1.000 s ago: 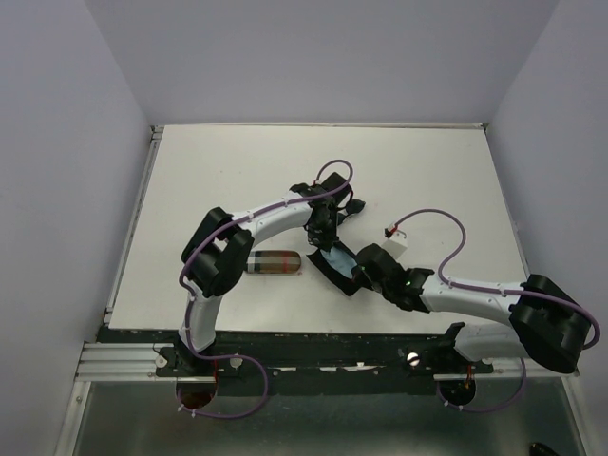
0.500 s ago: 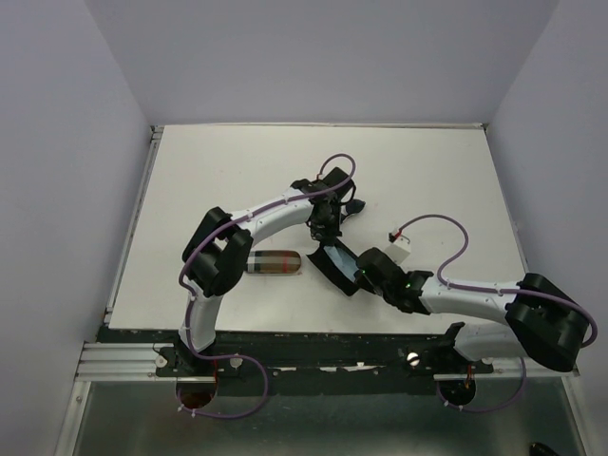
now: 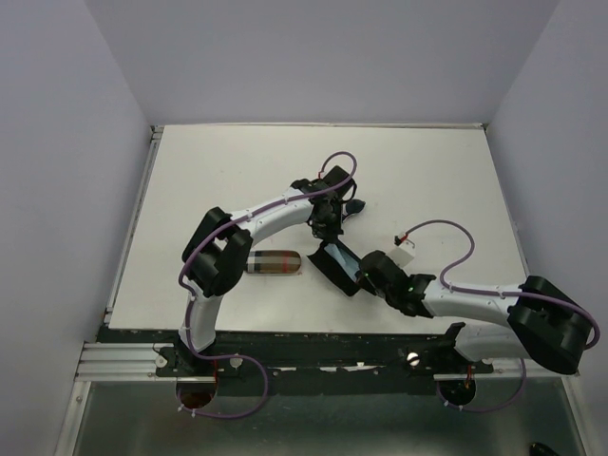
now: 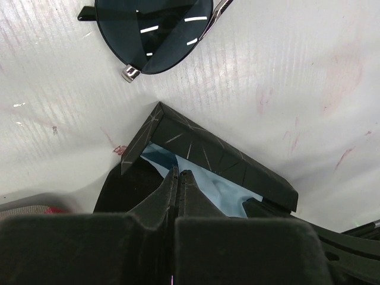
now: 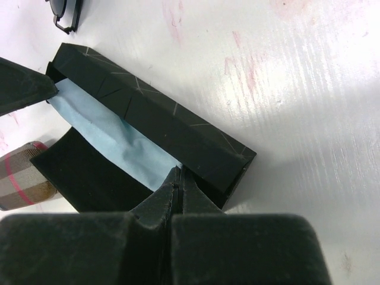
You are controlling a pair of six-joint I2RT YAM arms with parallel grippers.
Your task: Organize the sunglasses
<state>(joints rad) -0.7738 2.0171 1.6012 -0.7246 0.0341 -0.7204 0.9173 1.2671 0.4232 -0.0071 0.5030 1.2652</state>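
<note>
The black-framed sunglasses point(image 4: 153, 28) lie on the table beyond the open black case point(image 4: 225, 159); they also show in the top view point(image 3: 351, 205) and at the right wrist view's top-left corner point(image 5: 64, 12). A light blue cloth point(image 5: 110, 138) lies inside the case point(image 5: 154, 113). My left gripper point(image 4: 179, 174) is shut, its tips at the cloth's far end. My right gripper point(image 5: 178, 171) is shut, its tips at the cloth's near end against the lid. I cannot tell whether either one pinches the cloth. The orange sunglasses are out of view.
The plaid case point(image 3: 274, 262) lies shut just left of the black case point(image 3: 328, 266), and shows in the right wrist view point(image 5: 24, 178). The white table point(image 3: 228, 171) has a raised rim at the back and left. A white connector point(image 3: 408, 255) hangs on the right arm's cable.
My right gripper has hardly moved, and my left gripper has drawn slightly farther back. The black case's lid now stands a little more open between them.
</note>
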